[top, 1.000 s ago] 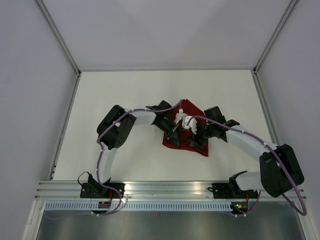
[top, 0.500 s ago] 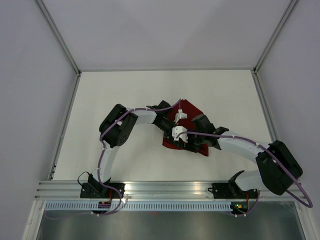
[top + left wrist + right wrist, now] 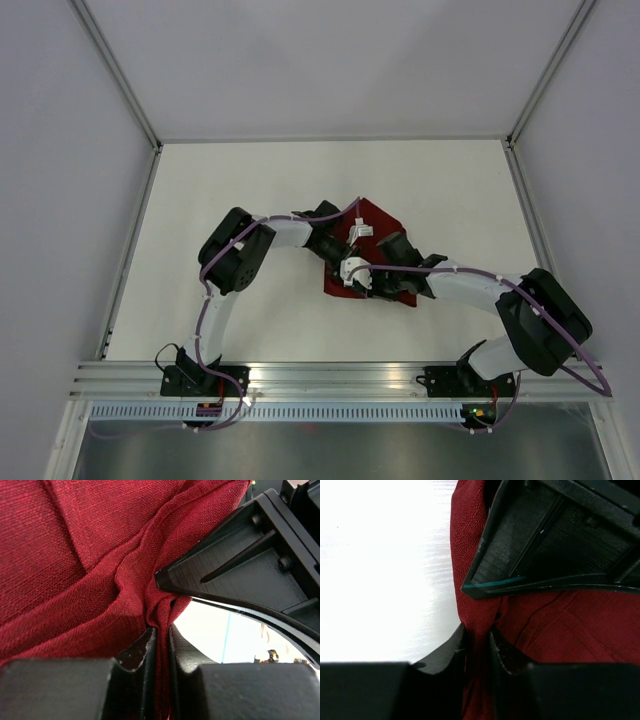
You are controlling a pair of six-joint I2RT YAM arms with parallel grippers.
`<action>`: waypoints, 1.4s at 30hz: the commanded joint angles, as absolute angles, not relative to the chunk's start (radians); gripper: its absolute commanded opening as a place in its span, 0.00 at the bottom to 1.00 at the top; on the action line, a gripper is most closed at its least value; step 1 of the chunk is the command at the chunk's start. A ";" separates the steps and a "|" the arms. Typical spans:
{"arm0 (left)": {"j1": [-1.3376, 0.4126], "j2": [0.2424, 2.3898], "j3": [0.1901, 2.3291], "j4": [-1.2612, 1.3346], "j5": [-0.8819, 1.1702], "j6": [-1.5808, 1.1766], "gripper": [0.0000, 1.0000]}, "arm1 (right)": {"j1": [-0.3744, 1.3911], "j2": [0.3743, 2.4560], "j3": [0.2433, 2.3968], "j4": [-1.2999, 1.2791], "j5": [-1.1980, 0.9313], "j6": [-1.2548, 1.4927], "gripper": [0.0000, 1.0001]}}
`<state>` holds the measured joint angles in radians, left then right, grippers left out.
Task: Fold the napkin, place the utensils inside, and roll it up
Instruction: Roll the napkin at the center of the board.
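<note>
White table (image 3: 220, 200) is carrying the maroon napkin (image 3: 382, 217), which is lying rumpled near the middle, mostly hidden under both wrists. Left gripper (image 3: 161, 645) is pinching a bunched fold of the napkin, jaws nearly together with cloth sandwiched between them. Right gripper (image 3: 477, 642) is gripping another fold the same way at the cloth's edge, beside bare table. Both grippers are sitting tip to tip, just beside each other. Thin teal line (image 3: 492, 584) is showing along the left finger's edge; cannot tell what it is.
</note>
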<state>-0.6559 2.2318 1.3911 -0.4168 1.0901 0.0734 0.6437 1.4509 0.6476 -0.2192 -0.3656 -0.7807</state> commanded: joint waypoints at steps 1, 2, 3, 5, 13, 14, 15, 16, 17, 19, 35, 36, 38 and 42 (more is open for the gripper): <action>-0.657 2.197 1.355 -0.361 1.042 0.048 0.21 | 0.640 1.514 0.667 -0.250 -0.371 -0.795 0.24; -0.652 2.183 1.326 -0.301 1.042 0.031 0.23 | 0.632 1.529 0.675 -0.280 -0.382 -0.798 0.22; -0.643 2.166 1.307 -0.263 1.046 0.011 0.24 | 0.626 1.540 0.692 -0.296 -0.397 -0.801 0.20; -0.629 2.116 1.261 -0.195 1.060 -0.055 0.29 | 0.594 1.575 0.716 -0.354 -0.454 -0.810 0.16; -0.612 1.984 1.181 -0.005 1.059 -0.152 0.31 | 0.483 1.770 0.914 -0.639 -0.612 -0.922 0.11; -0.611 1.971 1.171 0.029 1.034 -0.162 0.31 | 0.477 1.788 0.948 -0.664 -0.624 -0.933 0.11; -0.606 1.957 1.158 0.055 1.022 -0.188 0.31 | 0.473 1.808 0.966 -0.687 -0.652 -0.942 0.11; -0.603 1.944 1.143 0.110 1.011 -0.204 0.31 | 0.460 1.842 0.982 -0.731 -0.661 -0.951 0.11; -0.595 1.918 1.109 0.144 0.994 -0.219 0.32 | 0.453 1.861 1.014 -0.751 -0.672 -0.972 0.11; -0.591 1.896 1.072 0.184 0.964 -0.236 0.32 | 0.437 1.913 1.043 -0.808 -0.690 -0.989 0.10; -0.580 1.533 0.686 0.554 0.493 -0.229 0.32 | 0.400 2.187 1.317 -1.048 -0.715 -1.012 0.09; -0.583 1.508 0.664 0.595 0.476 -0.210 0.33 | 0.400 2.200 1.331 -1.061 -0.716 -1.012 0.09; -0.609 1.448 0.605 0.620 0.413 -0.175 0.34 | 0.400 2.233 1.368 -1.084 -0.713 -1.008 0.09; -0.695 1.390 0.558 0.601 0.261 -0.024 0.35 | 0.399 2.284 1.428 -1.123 -0.713 -1.006 0.09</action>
<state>-0.6331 1.4441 0.5812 0.5137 0.4198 -0.1722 0.3946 2.1838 1.4265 -1.1473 -0.8944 -0.9565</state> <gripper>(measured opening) 0.346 0.246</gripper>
